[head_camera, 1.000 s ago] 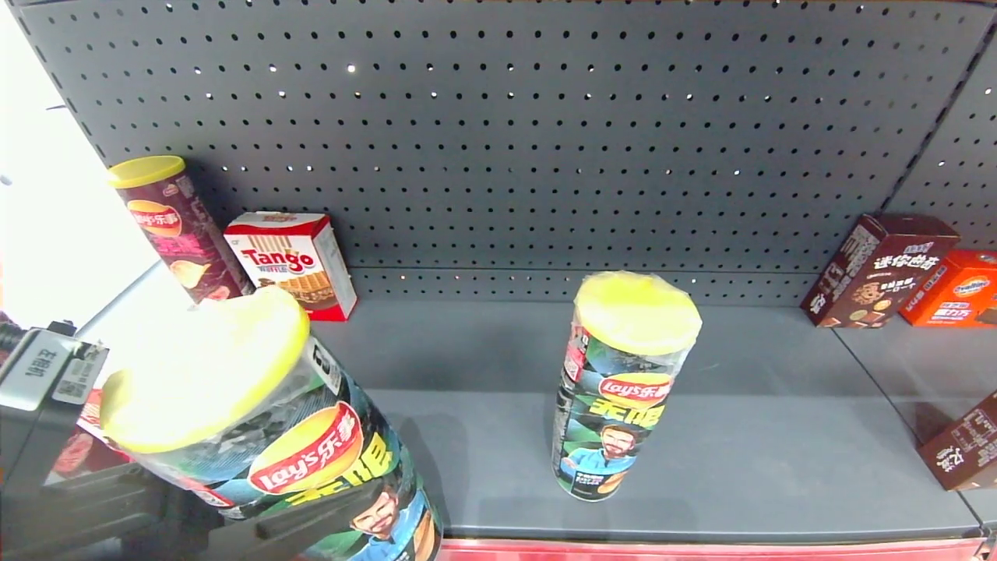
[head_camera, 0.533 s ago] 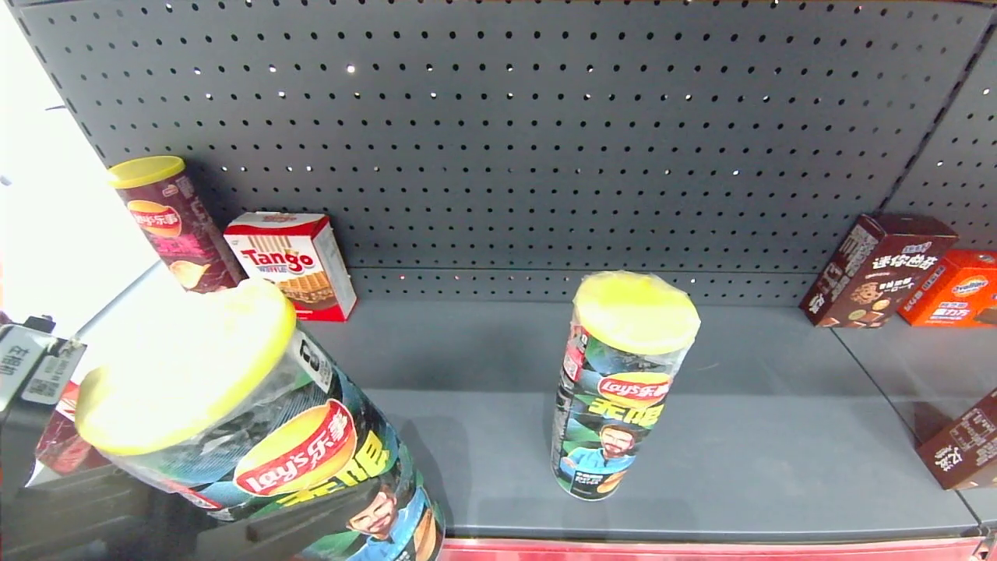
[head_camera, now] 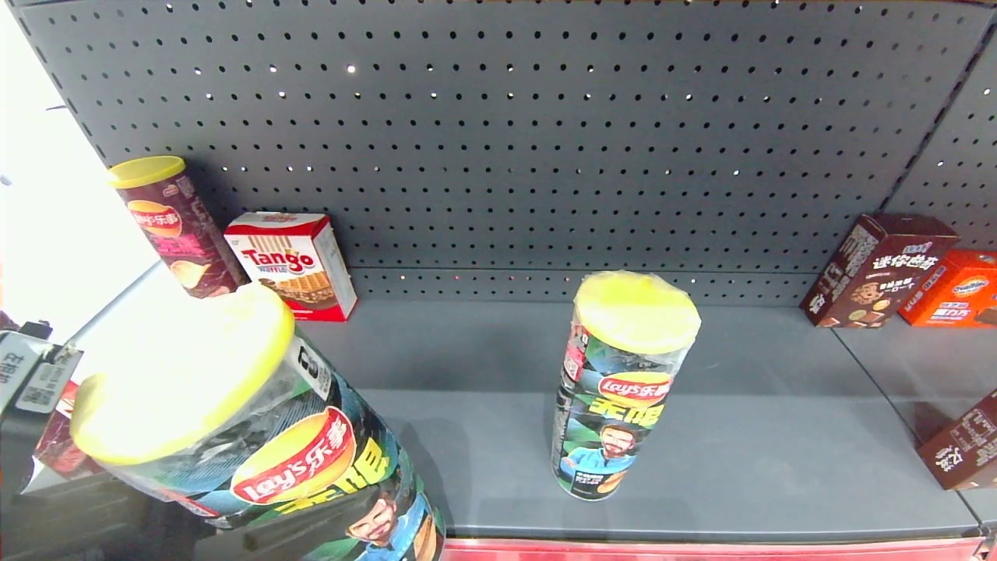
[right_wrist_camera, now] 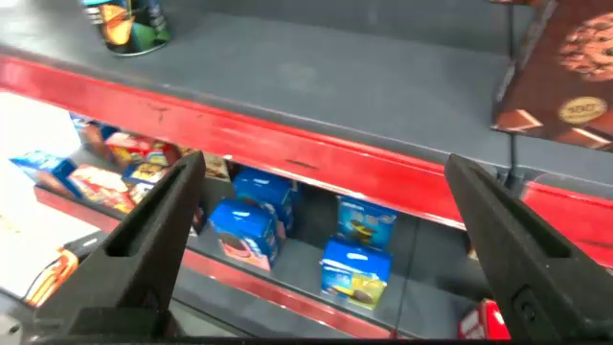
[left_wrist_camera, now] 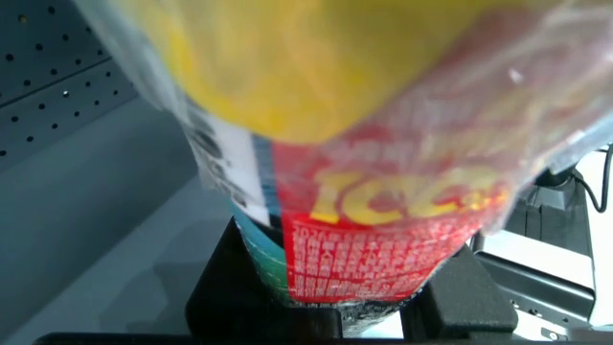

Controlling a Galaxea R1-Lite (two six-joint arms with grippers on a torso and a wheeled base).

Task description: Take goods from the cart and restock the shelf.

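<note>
In the head view, a grey shelf has a wall full of little holes behind it. One chip can with a yellow lid is big and close, low on the left by the front edge of the shelf. It leans, with its lid up and to the left. A second chip can stands up straight in the middle of the shelf, well apart from the first. At the back left, a dark red chip can stands just beside a red and white wafer box. At the back right, a tall brown cookie box stands next to an orange box. A small brown box sits nearer the front at the right edge. A red strip runs along the shelf front. In the left wrist view, the left gripper squeezes the leaning chip can, with one dark finger on each side of its lower part and the grey shelf behind. In the right wrist view, the right gripper has its two dark fingers spread wide with nothing between them. It hangs in front of the red strip. Blue packs sit on the level below, and the bottom of the standing can is on the shelf above.
</note>
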